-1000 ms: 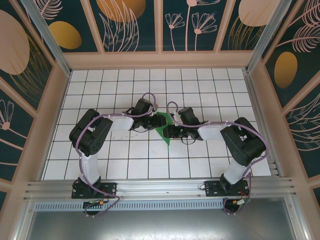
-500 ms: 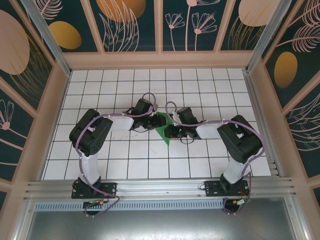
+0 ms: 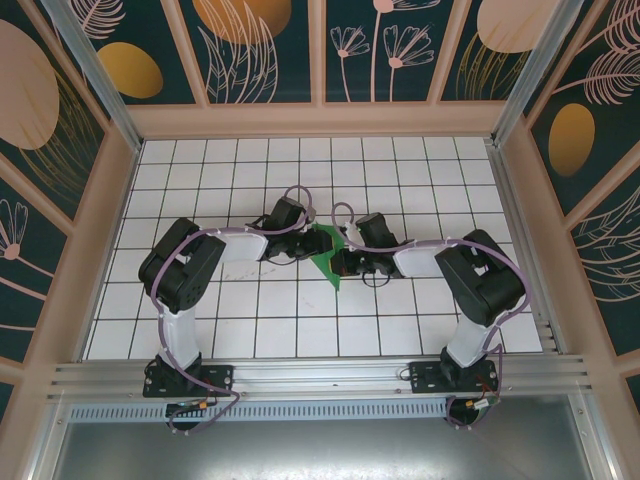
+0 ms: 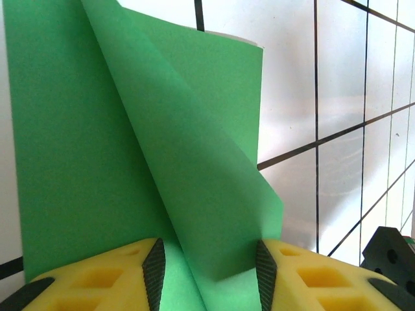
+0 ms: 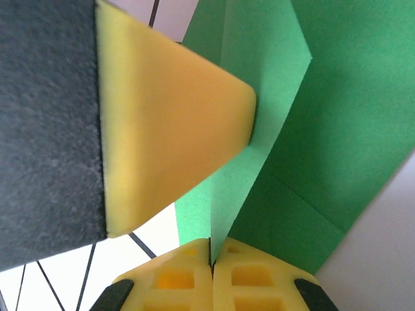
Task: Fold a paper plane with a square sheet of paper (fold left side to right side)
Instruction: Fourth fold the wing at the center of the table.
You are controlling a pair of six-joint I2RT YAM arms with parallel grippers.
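The green sheet of paper (image 3: 326, 266) lies partly folded near the middle of the white tiled table (image 3: 250, 320), between the 2 arms, with a narrow point aimed toward the near edge. In the left wrist view the sheet (image 4: 97, 129) has 1 flap lifted off the flat layer along a slanted crease, and the flap rises between the yellow fingers (image 4: 97, 285) of the left claw (image 4: 209, 275). That claw's jaws stand apart, black pads on either side of the raised flap, without pinching it. From above, the left claw (image 3: 316, 242) sits at the far left edge of the paper.

The right claw (image 5: 211, 259) is closed: its 2 yellow fingers meet, and a thin upright edge of the sheet (image 5: 337, 97) is clamped in the seam between them. A large blurred yellow finger (image 5: 168, 129) with a dark pad touches the same raised flap with its tip. From above, the right claw (image 3: 338, 262) is at the paper's right side, very close to the left claw.
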